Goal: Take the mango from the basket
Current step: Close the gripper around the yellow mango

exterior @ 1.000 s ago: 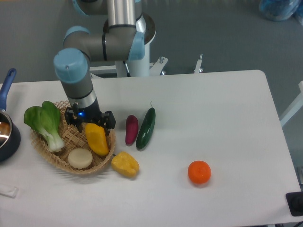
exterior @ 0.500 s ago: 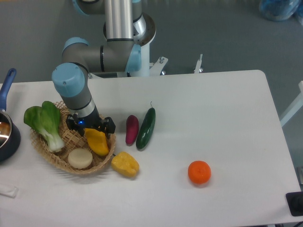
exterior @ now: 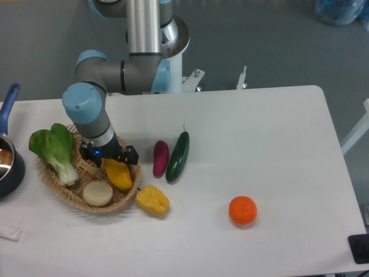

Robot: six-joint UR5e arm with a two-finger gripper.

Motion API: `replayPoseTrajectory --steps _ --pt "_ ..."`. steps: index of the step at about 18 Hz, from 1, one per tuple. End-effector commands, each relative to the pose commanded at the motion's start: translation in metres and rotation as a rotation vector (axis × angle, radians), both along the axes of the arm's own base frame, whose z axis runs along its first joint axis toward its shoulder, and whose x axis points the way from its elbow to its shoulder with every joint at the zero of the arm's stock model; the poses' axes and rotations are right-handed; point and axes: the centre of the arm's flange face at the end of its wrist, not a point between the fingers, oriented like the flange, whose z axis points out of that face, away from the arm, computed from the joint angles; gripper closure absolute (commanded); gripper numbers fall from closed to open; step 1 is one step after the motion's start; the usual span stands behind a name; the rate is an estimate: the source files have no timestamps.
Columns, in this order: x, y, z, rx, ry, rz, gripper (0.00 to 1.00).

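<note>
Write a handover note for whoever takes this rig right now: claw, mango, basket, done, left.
Claw: low in the basket, at the mango's upper end; open.
Mango: lying in the basket's right side, beside the pale round piece and bok choy.
Done: approach to the mango.
Left: close the grip, lift the mango clear of the basket.

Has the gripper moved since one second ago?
Yes. The gripper has come down and slightly left, closer over the mango's upper end in the basket; the eggplant beside it stayed put.
</note>
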Motion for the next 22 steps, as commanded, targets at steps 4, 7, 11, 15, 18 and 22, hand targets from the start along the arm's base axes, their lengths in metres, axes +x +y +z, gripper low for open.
replayPoseTrajectory --steps 4,7,11,15,18,22 --pt "-0.001 0.004 0.004 0.011 0.002 -0.002 0.0" --pt "-0.004 0.011 0.008 0.027 -0.002 -0.01 0.41" --pt "-0.007 0.017 0.011 0.035 0.002 -0.013 0.96" --pt "-0.009 0.016 0.014 0.04 -0.001 -0.01 1.0" --pt "-0.01 0.016 0.02 0.058 -0.014 -0.005 1.0" --pt "-0.013 0.01 0.051 0.106 -0.044 0.004 1.0"
